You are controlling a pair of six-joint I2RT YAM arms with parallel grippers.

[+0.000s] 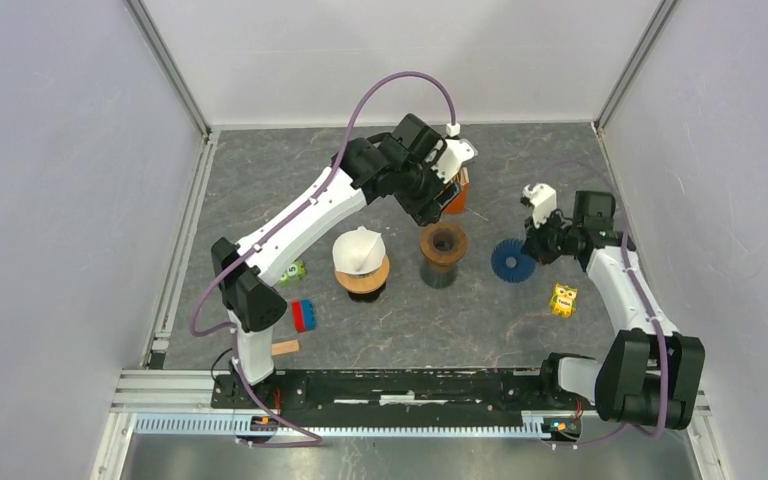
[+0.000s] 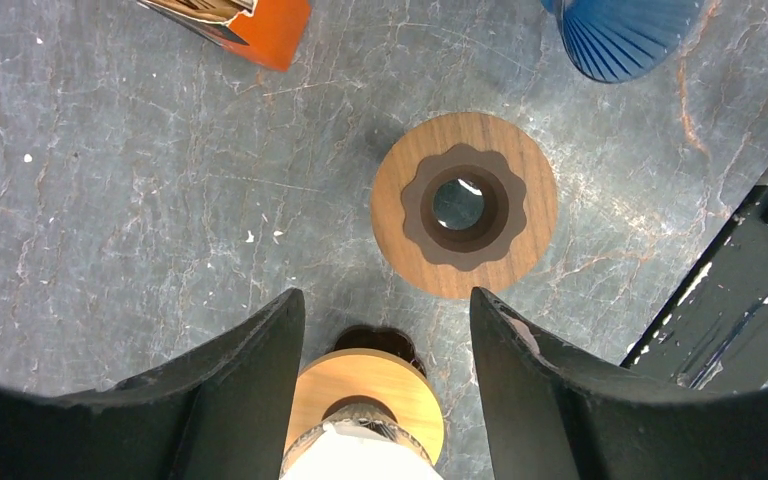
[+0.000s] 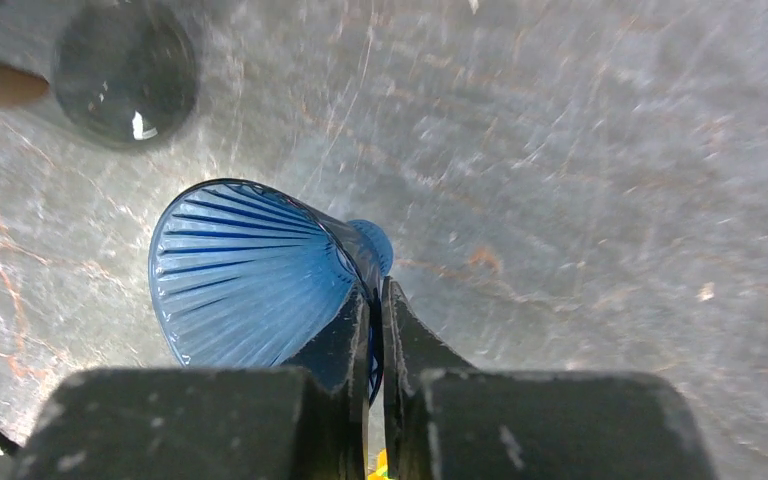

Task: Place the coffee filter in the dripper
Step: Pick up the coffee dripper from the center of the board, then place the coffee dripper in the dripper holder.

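A white paper coffee filter (image 1: 358,248) sits in the mouth of a glass carafe with a light wood collar (image 1: 364,277); it also shows at the bottom of the left wrist view (image 2: 360,462). The blue ribbed dripper (image 1: 511,261) is held upright, right of centre. My right gripper (image 1: 534,245) is shut on the dripper's rim (image 3: 250,270), one finger inside the cone and one outside. My left gripper (image 1: 432,198) is open and empty, held above the table behind the two carafes, its fingers (image 2: 260,370) framing the filter below.
A second carafe with a dark wood collar (image 1: 443,248) stands between filter and dripper. An orange box (image 1: 457,190) is behind it. A yellow toy (image 1: 563,299), a green item (image 1: 294,270), a red-blue block (image 1: 304,315) and a wood block (image 1: 285,348) lie around.
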